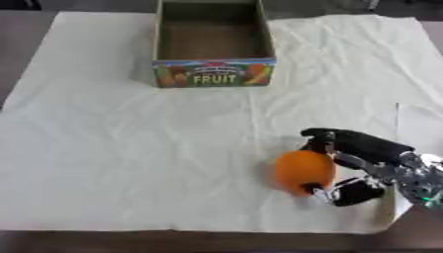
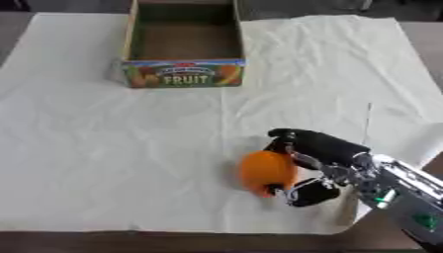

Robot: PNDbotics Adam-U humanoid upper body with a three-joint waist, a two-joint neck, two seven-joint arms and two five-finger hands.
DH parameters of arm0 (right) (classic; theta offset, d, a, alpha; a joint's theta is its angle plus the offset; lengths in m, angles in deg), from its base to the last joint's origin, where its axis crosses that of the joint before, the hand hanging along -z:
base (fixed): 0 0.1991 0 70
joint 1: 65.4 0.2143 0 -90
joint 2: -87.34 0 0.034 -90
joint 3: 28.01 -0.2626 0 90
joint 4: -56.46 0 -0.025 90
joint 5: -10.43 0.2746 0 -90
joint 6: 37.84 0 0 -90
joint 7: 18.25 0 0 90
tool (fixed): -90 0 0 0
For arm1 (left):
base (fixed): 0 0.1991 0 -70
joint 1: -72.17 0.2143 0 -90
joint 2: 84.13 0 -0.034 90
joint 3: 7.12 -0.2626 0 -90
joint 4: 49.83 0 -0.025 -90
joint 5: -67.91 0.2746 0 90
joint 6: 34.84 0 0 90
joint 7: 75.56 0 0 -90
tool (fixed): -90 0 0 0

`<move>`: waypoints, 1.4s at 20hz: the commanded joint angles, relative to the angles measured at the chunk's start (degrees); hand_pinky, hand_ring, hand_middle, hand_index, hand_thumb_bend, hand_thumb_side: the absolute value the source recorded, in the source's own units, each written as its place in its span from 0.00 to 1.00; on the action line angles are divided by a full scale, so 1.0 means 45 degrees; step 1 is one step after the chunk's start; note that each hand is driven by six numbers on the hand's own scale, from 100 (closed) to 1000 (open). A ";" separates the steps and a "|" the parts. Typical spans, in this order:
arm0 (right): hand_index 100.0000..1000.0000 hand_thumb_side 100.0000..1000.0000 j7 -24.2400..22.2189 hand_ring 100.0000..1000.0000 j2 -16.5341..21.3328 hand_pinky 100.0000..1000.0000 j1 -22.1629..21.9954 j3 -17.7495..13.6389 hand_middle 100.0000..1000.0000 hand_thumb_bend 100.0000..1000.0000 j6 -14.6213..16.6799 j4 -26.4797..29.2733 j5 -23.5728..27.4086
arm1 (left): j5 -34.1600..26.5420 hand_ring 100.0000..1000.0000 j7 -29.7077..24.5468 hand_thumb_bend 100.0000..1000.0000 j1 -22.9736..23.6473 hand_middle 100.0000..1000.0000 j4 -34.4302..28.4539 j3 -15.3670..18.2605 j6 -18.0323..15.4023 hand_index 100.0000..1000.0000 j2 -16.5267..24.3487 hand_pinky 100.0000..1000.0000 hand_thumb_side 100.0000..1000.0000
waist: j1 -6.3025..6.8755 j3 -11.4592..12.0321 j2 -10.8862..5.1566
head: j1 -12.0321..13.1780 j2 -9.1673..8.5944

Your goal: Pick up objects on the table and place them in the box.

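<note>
An orange fruit (image 1: 303,171) lies on the white cloth (image 1: 155,148) at the lower right. My right hand (image 1: 363,153) comes in from the right edge, with its fingers curled over the far side of the orange and its thumb against the near side. The cardboard box (image 1: 214,73) marked FRUIT stands open at the top centre; nothing shows inside it. My left hand is not in view.
The cloth covers most of the brown table (image 1: 17,59). Its right edge is folded up near my right arm (image 2: 407,197). Between the box and the orange lies only wrinkled cloth.
</note>
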 commanded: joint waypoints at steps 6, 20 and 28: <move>0.74 0.01 0.1179 1.00 0.0277 0.94 0.0810 -0.1050 0.51 0.00 0.0181 0.0187 0.1006 | -0.0007 0.29 -0.0039 0.00 -0.0070 0.58 -0.0259 -0.0014 0.0006 0.69 0.0128 0.25 0.66 | 0.0015 -0.0060 -0.0167 | 0.0114 -0.0114; 0.69 0.05 0.2670 0.97 0.1026 0.85 0.4093 -0.2232 0.47 0.00 -0.0501 0.0187 0.1666 | -0.0054 0.29 -0.0125 0.00 -0.0131 0.58 -0.0259 -0.0095 0.0011 0.69 0.0136 0.25 0.66 | -0.0009 0.0097 -0.0030 | 0.0069 -0.0477; 0.68 0.05 0.2720 0.92 0.0896 0.83 0.7102 -0.2265 0.46 0.00 -0.2610 0.0187 0.1973 | -0.0124 0.29 -0.0261 0.00 -0.0188 0.58 -0.0259 -0.0194 0.0011 0.69 0.0115 0.24 0.67 | -0.0039 0.0383 0.0222 | -0.0122 -0.0936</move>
